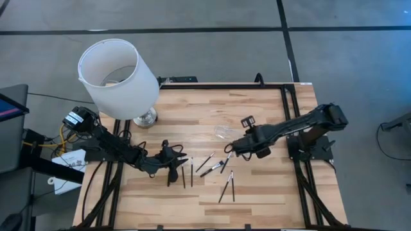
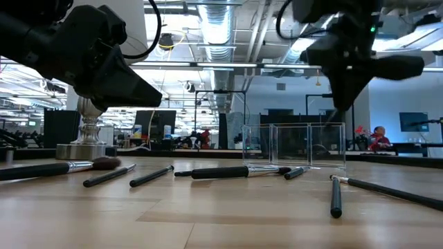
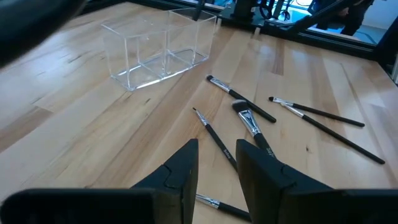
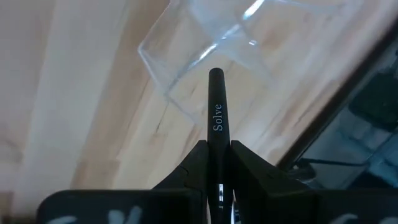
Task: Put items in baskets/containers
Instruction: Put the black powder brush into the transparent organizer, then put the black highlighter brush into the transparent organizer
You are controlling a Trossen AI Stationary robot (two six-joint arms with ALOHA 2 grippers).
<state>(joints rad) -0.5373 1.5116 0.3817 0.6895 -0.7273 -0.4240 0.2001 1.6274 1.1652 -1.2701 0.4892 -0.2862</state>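
My right gripper [image 4: 217, 163] is clamped on a brush [image 4: 215, 121] w/ the tray [image 4: 205, 50] ahead; I'd centre over a compartment before releasing. Left gripper [image 3: 216, 163] is open.

Brushes [image 1: 212, 168] scattered on table [image 1: 270, 192], near clear tray [image 1: 223, 133].

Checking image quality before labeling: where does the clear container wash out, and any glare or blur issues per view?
High view: clear container nearly vanishes against the wood, just a faint glint. Low view: backlit by ceiling lights, both arms read as silhouettes; container edges visible. Left wrist view: container crisp, left gripper fingers soft up close. Right wrist view: right gripper holding a brush, container behind it blurred with bright glare streaks.
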